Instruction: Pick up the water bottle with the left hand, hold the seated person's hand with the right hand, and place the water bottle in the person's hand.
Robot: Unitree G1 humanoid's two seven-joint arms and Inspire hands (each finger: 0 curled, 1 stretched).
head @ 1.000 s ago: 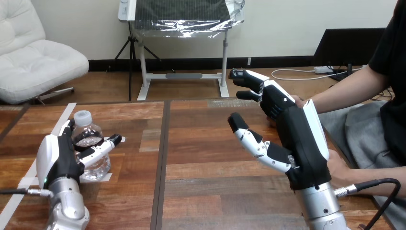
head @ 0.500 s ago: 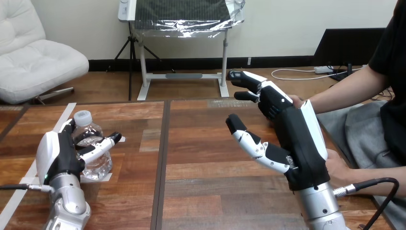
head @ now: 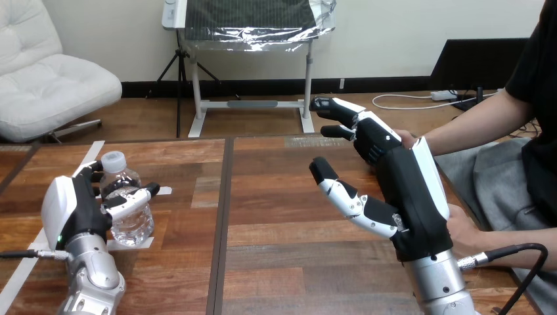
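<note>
water bottle (head: pixel 128 220): clear plastic, ribbed, white cap (head: pixel 113 160), looking part full. it's standing upright on the wooden table (head: pixel 276 216) at the left side, on a bit of white tape (head: pixel 148 242).

left hand (head: pixel 72 210) is wrapping the bottle from its left side. thumb (head: pixel 134 199) is crossing the front of the bottle approx mid-height. fingers (head: pixel 92 172) are curling round the back, up nr the shoulder, w/ the cap poking out above them. so it's clenching on the bottle, w/ the bottle's base on the table.

right hand (head: pixel 407 190) is standing raised over the table's right half, well apart from the bottle. fingers are reaching out fwd and the thumb is spreading to the left, grasping nothing. person's hand (head: pixel 467 231) is sitting just behind its base, partly hidden; can't tell if they're touching.
</note>
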